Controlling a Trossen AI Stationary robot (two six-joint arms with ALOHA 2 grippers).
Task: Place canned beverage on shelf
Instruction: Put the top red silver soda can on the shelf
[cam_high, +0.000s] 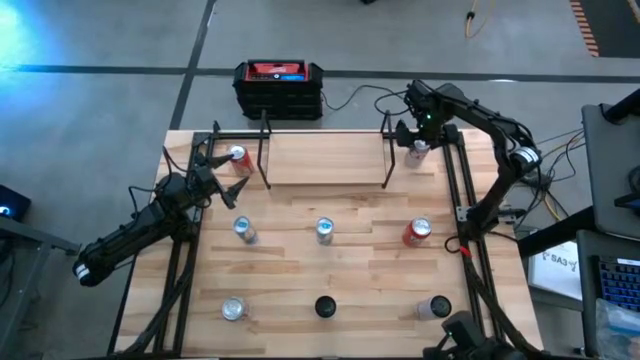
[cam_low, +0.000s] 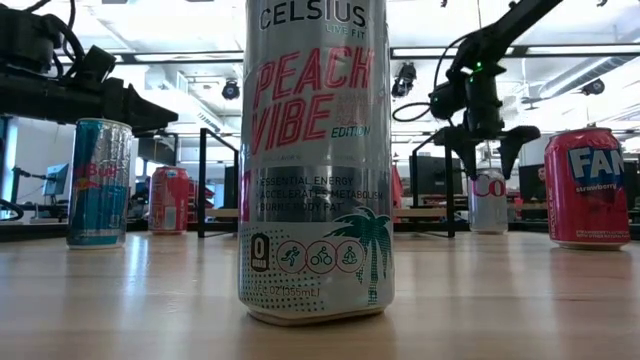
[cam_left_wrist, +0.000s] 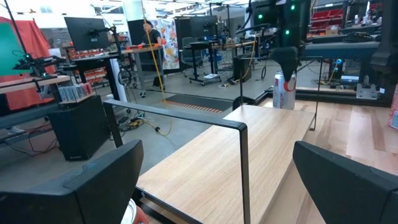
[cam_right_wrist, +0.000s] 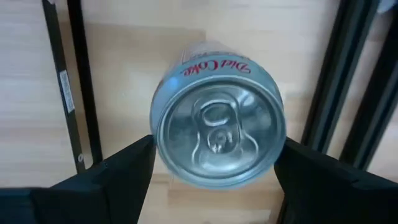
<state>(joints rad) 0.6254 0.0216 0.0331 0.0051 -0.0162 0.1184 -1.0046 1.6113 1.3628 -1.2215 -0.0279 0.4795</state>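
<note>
A silver Diet Coke can (cam_right_wrist: 217, 130) stands upright on the tabletop at the far right, just right of the shelf (cam_high: 325, 160), a light-wood plank with black rod uprights at both ends. My right gripper (cam_high: 418, 135) hangs over that can, pointing down and open. Its fingers (cam_right_wrist: 124, 171) stand on either side of the can's top rim, apart from it. In the low view the fingertips (cam_low: 490, 155) are about level with the can's top (cam_low: 488, 200). My left gripper (cam_high: 218, 172) waits open and level at the far left, beside a red can (cam_high: 238, 158).
Several more cans stand on the slatted tabletop: a middle row (cam_high: 244, 230), (cam_high: 324, 230), (cam_high: 417, 232) and a near row (cam_high: 233, 308), (cam_high: 325, 306), (cam_high: 435, 307). Black frame rails (cam_high: 455, 200) run along both sides. A black-and-red box (cam_high: 280, 88) sits beyond the far edge.
</note>
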